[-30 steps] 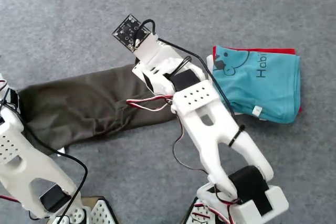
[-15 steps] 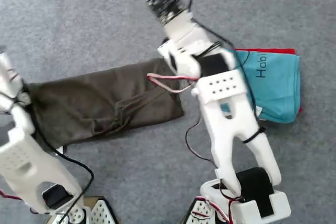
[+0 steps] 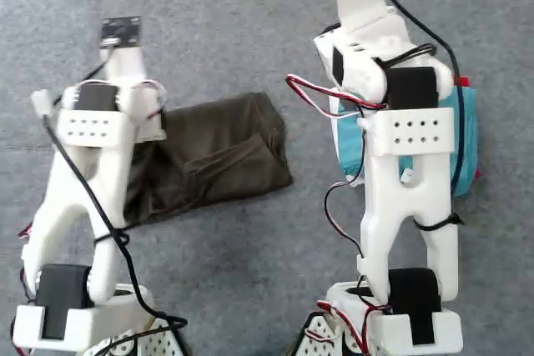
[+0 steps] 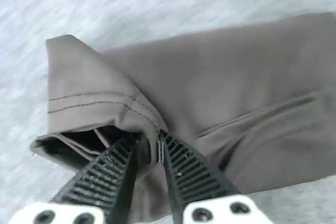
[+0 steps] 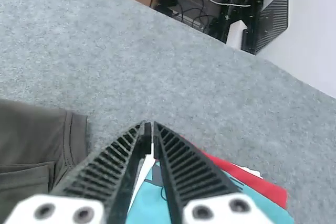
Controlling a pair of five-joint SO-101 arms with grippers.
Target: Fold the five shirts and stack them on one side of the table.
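Folding brown shirt (image 3: 225, 152): left gripper (image 4: 152, 141) jaws pinch its hem, right gripper (image 5: 148, 127) jaws closed, empty (over stack (image 3: 465, 139)); next, lay hem across.

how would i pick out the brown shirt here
On the grey table, look to the left half. The brown shirt lies alone there, one end pinched by the left gripper. Unlike the folded teal shirt atop the red shirt, it is dark, plain and rumpled.

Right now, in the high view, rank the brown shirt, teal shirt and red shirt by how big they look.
1. brown shirt, largest.
2. teal shirt, partly hidden under the right arm.
3. red shirt, just a thin edge beneath the teal.
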